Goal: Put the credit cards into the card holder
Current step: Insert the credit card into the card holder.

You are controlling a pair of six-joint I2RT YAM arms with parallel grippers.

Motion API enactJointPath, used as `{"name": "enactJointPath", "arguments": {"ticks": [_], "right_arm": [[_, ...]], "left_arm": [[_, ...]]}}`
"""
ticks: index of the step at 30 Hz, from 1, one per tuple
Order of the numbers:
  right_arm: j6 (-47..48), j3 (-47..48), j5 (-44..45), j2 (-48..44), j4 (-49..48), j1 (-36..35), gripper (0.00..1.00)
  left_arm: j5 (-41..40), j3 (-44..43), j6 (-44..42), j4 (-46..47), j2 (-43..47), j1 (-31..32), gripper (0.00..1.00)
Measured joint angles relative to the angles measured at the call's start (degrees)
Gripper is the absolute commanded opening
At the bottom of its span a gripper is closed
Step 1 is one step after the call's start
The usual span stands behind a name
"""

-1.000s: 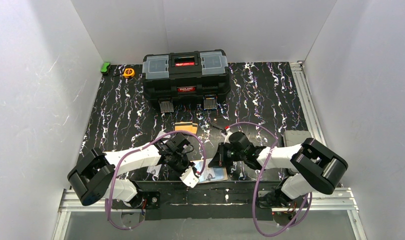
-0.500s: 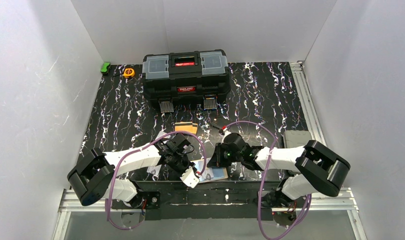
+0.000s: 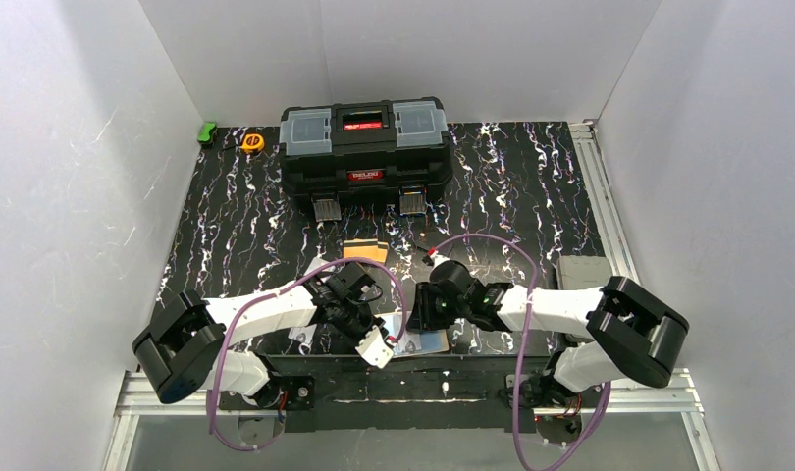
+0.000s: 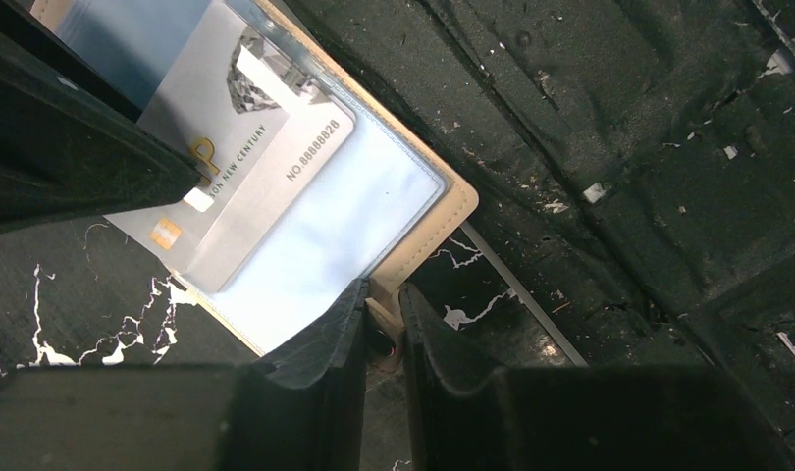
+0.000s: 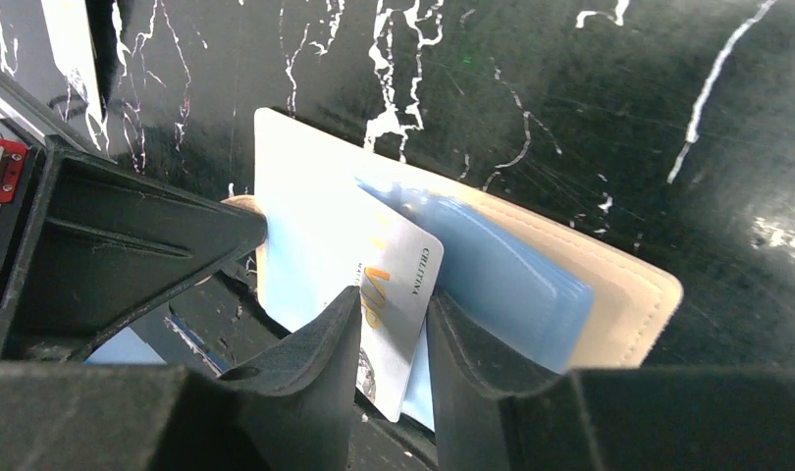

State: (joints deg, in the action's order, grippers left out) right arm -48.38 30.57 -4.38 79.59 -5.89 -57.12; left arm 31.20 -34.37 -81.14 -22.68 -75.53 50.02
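Right wrist view: silver VIP credit card (image 5: 398, 257) clamped between the fingers of my right gripper (image 5: 394, 300), lying across the clear bluish pockets of the card holder (image 5: 629, 294); I cannot tell whether it is inside a pocket.
Holder's place: open flat at the near edge of the table (image 3: 531, 196), between my two grippers.
Holder's tan tab: pinched tight in my left gripper (image 4: 382, 304).
Farther back: orange credit cards (image 3: 364, 249), well apart from the holder.
Rear: black toolbox (image 3: 364, 147).

count — card holder (image 5: 614, 287) 1; credit cards (image 3: 364, 249) 2+; toolbox (image 3: 364, 147) 1; tape measure (image 3: 253, 142) 1
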Motion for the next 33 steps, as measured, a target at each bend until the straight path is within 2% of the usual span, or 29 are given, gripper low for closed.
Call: {"name": "enactJointPath", "arguments": {"ticks": [5,19,33], "right_arm": [[1.4,3.1,0.8,1.7,3.1,-1.4,0.43],[4.5,9.3,3.1,5.0,10.1,-4.4,0.45],[6.4,12.7,1.6,8.0,11.3,-4.9,0.47]], "left_arm": [[-0.1,0.0,0.5,0.1,0.0,0.0,0.15],[-0.9,1.7,4.7,4.2,1.5,0.0,0.14],[-2.4,5.1,5.9,8.9,4.8,0.0,0.13]]}}
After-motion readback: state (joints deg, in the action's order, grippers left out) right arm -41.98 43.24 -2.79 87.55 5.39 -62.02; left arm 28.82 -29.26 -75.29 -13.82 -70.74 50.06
